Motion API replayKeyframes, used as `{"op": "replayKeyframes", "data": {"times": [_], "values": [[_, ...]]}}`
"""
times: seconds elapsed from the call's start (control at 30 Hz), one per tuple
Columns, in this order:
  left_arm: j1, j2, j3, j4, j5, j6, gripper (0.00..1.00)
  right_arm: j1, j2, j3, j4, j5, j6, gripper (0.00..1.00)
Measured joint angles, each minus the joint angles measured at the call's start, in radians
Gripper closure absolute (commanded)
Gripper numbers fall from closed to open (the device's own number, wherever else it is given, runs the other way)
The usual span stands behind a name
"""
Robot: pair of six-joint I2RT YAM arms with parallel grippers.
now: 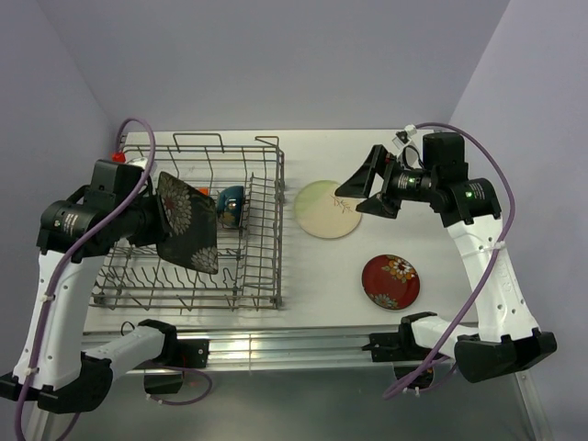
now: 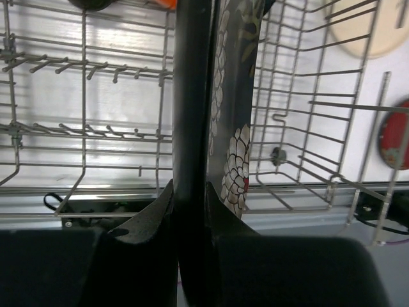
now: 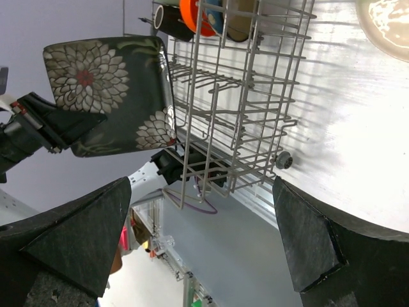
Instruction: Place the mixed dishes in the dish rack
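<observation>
Left pincer [image 2: 192, 211] is right up against its wrist cam, clamped shut on one edge of the black square floral plate [image 2: 233, 128]. You see the plate almost edge-on, with its long line running straight out away from the fingers. From the top view it hangs on edge and a bit tilted over the left-middle of the dish rack [image 1: 265, 239]. From the right wrist view I'd say its low corner sits about level with the rack's top rim, so it's over the rack and not seated yet. Whether it brushes any wire I can't tell. What matters for the drop: the rows of tines [image 2: 96, 69] run crosswise to the plate's edge, so the plate looks roughly lined up to slide down between two tines. My guess is it needs to stand more upright first. A dark blue bowl [image 1: 231, 204] already sits at the far side of the rack, just beside the plate's far edge, so watch that. Right pincer [image 1: 354, 200] is spread wide, holding nothing, hovering by the pale green-cream round plate [image 1: 322, 216] on the surface [image 1: 432, 303]. The red floral plate [image 1: 390, 281] lies nearer the arm bases. Both are outside the rack, on the right arm's side.
</observation>
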Motion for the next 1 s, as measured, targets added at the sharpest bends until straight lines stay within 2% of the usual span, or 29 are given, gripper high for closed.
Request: {"op": "replayKeyframes", "data": {"times": [0.27,0.63,1.0], "values": [[-0.093,0.005,-0.069,0.004,-0.095,-0.01,1.0,0.0,-0.019,-0.02,-0.007,0.013,-0.009,0.01],[-0.3,0.074,-0.124,0.028,-0.204,-0.082,1.0,0.0,-0.019,-0.02,-0.008,0.025,-0.013,0.02],[-0.328,0.098,-0.137,0.037,-0.271,-0.092,1.0,0.0,-0.014,-0.02,-0.032,0.041,-0.028,0.02]]}}
